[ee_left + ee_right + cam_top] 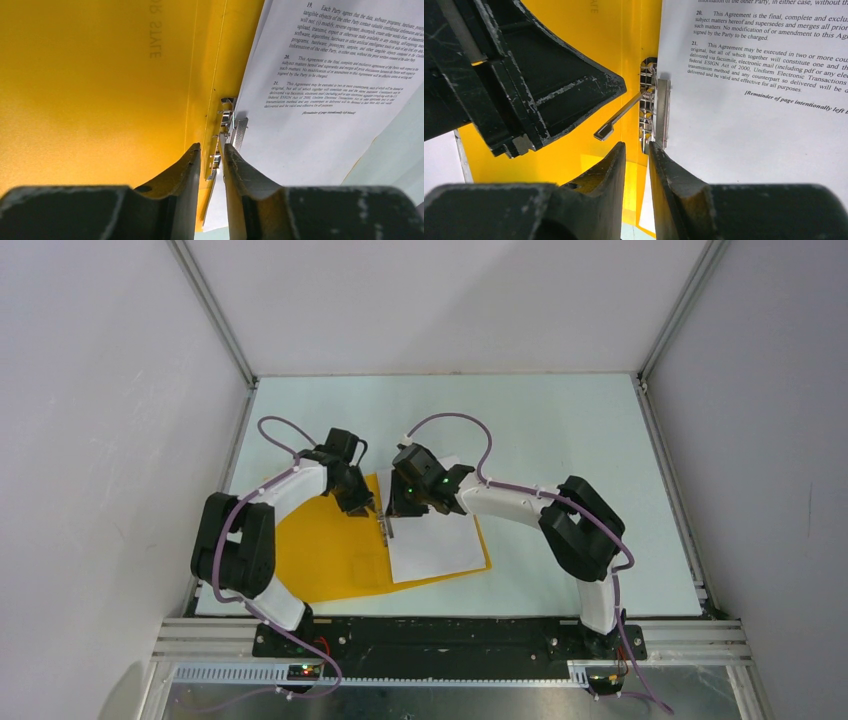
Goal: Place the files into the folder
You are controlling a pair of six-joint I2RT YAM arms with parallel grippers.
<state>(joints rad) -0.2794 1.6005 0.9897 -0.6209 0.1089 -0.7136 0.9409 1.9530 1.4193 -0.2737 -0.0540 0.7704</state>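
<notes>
Grippers both nearly closed: left gripper round clip end, can't tell if pinching; right gripper empty, beside clip. Printed sheets on open yellow folder, lever up.

folder: open flat on table | files: on its right half | clip: at spine
</notes>
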